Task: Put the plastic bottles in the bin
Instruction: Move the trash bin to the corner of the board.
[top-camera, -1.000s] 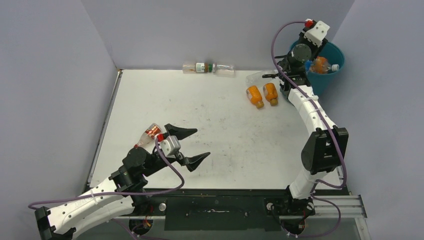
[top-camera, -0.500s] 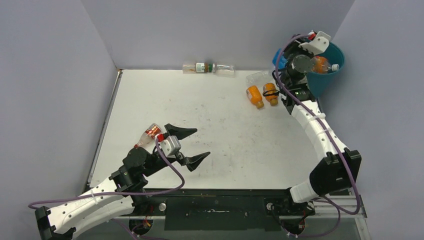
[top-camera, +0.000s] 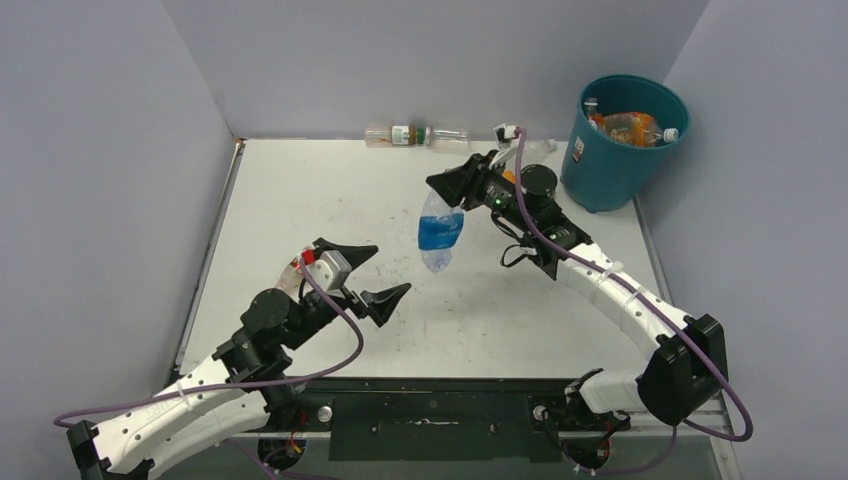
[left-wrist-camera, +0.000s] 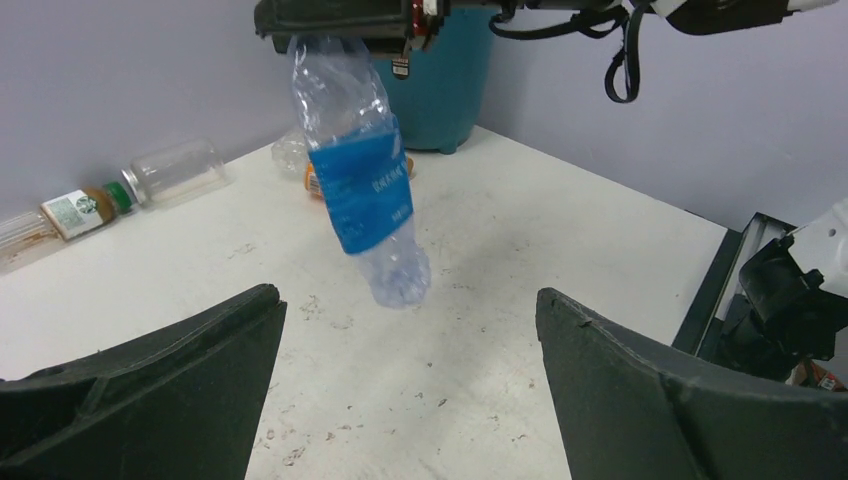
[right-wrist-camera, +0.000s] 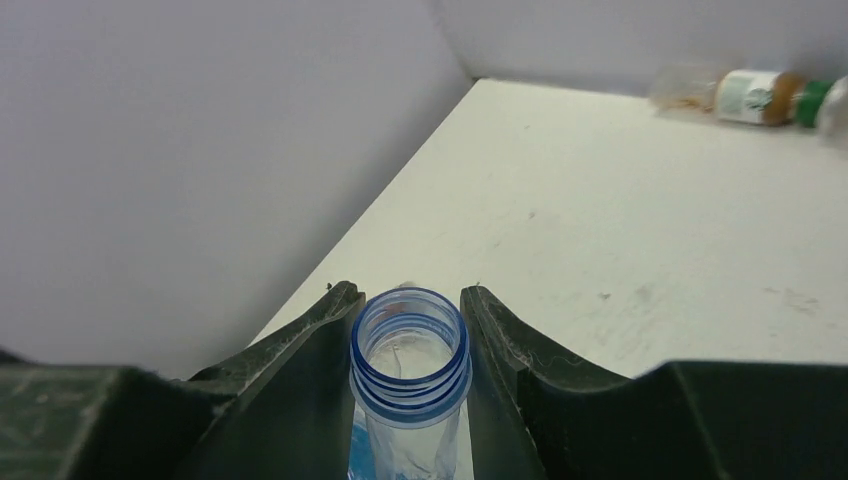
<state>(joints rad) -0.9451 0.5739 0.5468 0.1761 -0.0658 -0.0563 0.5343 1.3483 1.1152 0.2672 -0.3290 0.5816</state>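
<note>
Above the table (top-camera: 330, 200), right arm (top-camera: 610, 285) outstretched, jaws clenched on blue-labelled bottle (top-camera: 439, 235); left jaws spread wide.

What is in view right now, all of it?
blue-labelled bottle: 1, clear, hanging above the middle
back-wall bottles: 2, clear, lying end to end
orange bottle: at least 1, far right, mostly hidden
clear bottle: 1, just left of bin
red-labelled bottle: 1, clear, near left, partly hidden
bin: 1, teal, far right corner
orange-labelled jug: 1, inside bin with other bottles
table: 1, white
left gripper: black, open, empty
right gripper: black, shut on blue-labelled bottle's neck
</note>
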